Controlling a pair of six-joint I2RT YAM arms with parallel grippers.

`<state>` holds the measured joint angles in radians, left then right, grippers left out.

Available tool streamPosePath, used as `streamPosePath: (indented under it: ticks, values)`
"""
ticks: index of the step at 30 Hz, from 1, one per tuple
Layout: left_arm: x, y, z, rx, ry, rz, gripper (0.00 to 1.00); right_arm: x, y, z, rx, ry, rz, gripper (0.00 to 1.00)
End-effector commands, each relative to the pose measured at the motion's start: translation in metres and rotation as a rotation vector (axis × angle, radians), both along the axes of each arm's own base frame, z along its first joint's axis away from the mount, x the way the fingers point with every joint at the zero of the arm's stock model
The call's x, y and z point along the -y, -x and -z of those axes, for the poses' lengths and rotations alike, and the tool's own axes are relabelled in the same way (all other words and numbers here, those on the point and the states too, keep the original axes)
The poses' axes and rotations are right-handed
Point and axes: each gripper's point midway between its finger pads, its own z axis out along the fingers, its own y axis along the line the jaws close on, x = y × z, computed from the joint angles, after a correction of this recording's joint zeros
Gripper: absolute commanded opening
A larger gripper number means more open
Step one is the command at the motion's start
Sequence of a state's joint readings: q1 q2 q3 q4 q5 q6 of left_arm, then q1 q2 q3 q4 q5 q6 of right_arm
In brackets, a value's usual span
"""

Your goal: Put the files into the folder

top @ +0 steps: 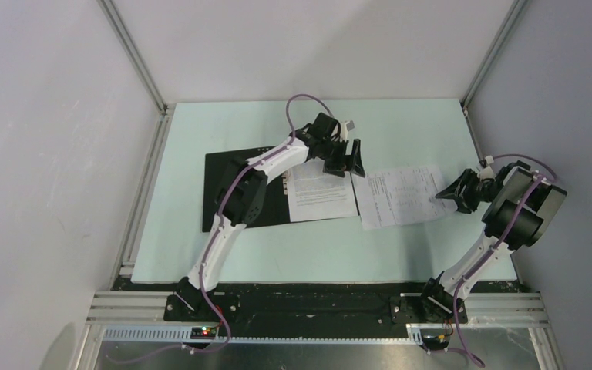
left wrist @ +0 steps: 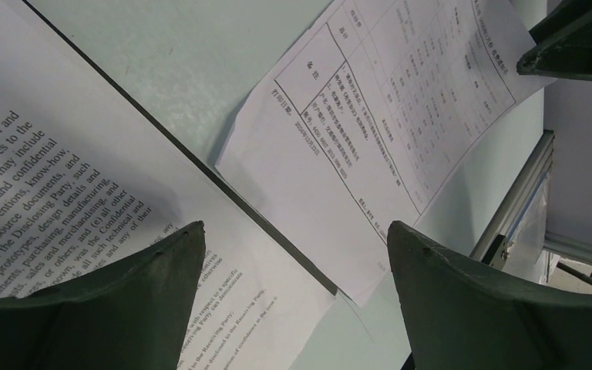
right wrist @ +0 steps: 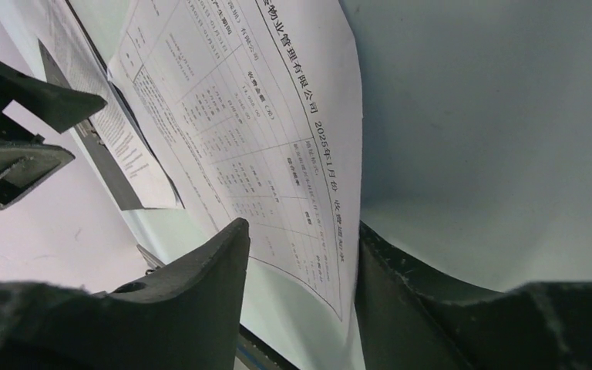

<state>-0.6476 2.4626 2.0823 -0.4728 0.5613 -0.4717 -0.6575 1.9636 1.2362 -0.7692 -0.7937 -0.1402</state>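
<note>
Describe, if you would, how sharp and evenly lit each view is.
Top external view: evenly lit and sharp, but print on the white grid-printed paper sheet is unreadably small. Left wrist view: left gripper dark and blurred, white English-text sheet crisp. Right wrist view: right gripper soft, the grid-printed sheet's bold heading legible.
</note>
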Motion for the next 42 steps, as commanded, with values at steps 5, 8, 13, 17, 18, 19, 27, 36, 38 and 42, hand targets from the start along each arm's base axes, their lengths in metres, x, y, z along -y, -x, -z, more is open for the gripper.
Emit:
streamPosePath:
  ticks: [5, 8, 13, 17, 18, 19, 27, 36, 38, 42]
  values:
    - [-0.002, 0.002, -0.073, 0.123, 0.091, 0.039, 0.91, -0.001, -0.007, -0.001, 0.002, 0.032, 0.010, 0.22]
    - [-0.012, 0.004, -0.082, 0.151, 0.074, 0.033, 0.91, 0.001, -0.006, -0.016, 0.033, 0.075, -0.002, 0.09]
    - [-0.029, 0.003, -0.112, 0.232, 0.072, 0.036, 0.90, 0.001, -0.017, -0.078, 0.232, 0.206, -0.068, 0.00]
    - [-0.049, -0.004, -0.155, 0.346, 0.086, 0.025, 0.90, -0.022, -0.027, -0.135, 0.381, 0.302, -0.231, 0.00]
    - [-0.055, -0.006, -0.159, 0.371, 0.071, 0.020, 0.90, -0.032, -0.035, -0.156, 0.438, 0.338, -0.280, 0.00]
    - [-0.064, -0.009, -0.169, 0.394, 0.068, 0.002, 0.90, -0.047, -0.034, -0.163, 0.452, 0.345, -0.340, 0.00]
    - [-0.178, -0.025, -0.178, 0.511, -0.110, -0.174, 0.90, -0.137, -0.033, -0.254, 0.679, 0.585, -0.705, 0.00]
    - [-0.261, -0.015, -0.147, 0.474, -0.224, -0.276, 0.91, -0.213, 0.042, -0.302, 0.667, 0.556, -1.029, 0.00]
    - [-0.272, -0.017, -0.138, 0.452, -0.246, -0.303, 0.91, -0.225, 0.057, -0.309, 0.699, 0.544, -1.073, 0.00]
    - [-0.292, -0.024, -0.128, 0.497, -0.355, -0.313, 0.91, -0.236, 0.089, -0.290, 0.720, 0.545, -1.234, 0.00]
